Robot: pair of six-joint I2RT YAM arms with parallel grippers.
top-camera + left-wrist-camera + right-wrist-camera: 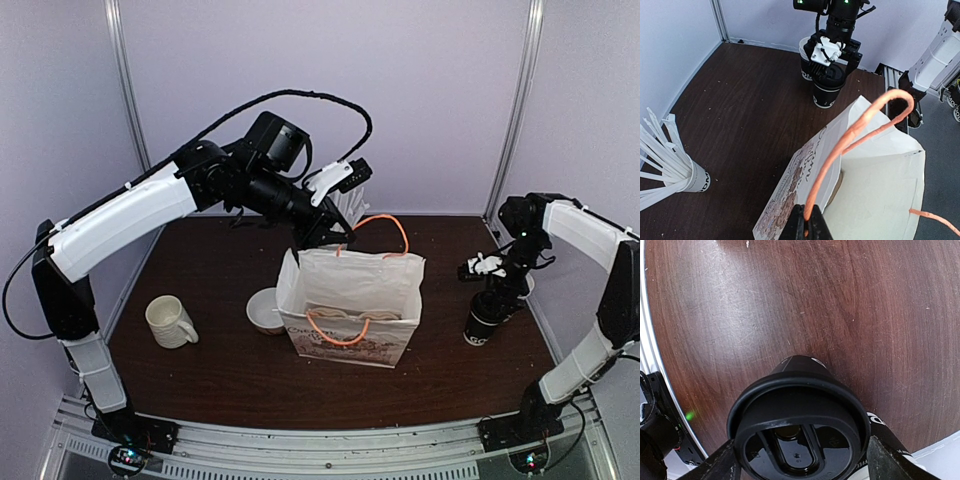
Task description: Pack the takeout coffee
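Observation:
The takeout coffee (483, 322), a black paper cup with white lettering and a black lid (797, 432), stands on the dark table at the right. My right gripper (497, 292) is open over it, with its fingers (720, 462) close on either side of the lid. I cannot tell whether they touch it. The left wrist view shows the same cup (826, 90) under the right gripper (834, 70). My left gripper (807, 225) is shut on the orange handle (855, 135) of the white paper bag (350, 300), holding its mouth open at mid-table.
A second black cup with a white rim (805, 62) stands right behind the coffee. A white cup of stirrer sticks (690, 175) is beyond the bag. A cream mug (170, 322) and a white bowl (265, 310) sit left of the bag. Frame posts rise at the back corners.

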